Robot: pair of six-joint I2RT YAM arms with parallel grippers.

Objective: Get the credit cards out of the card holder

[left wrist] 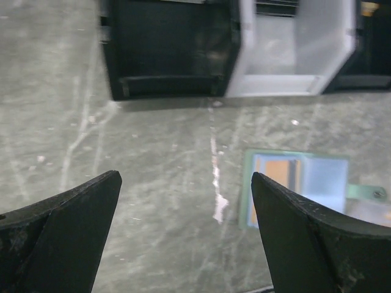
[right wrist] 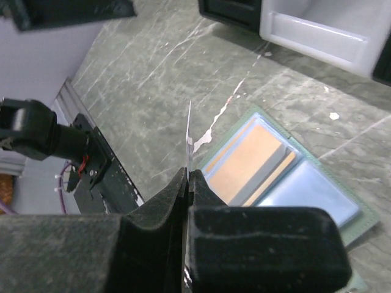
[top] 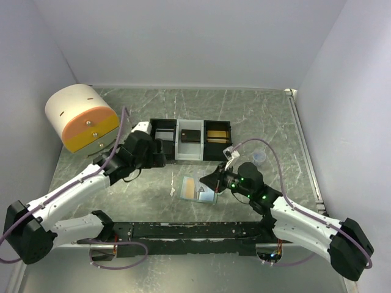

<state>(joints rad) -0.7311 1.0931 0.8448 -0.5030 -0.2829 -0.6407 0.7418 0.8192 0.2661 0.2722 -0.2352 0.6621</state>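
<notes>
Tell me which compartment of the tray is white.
The middle compartment; the ones on both sides of it are black.

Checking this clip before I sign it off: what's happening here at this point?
The right gripper is shut on a thin card, seen edge-on, and holds it just above the open card holder lying on the table. An orange card sits in one of the holder's two panels. The left gripper hovers open and empty in front of the three-compartment tray, off to the holder's side. So one card is out and in hand, and at least one is left to pull.
</notes>
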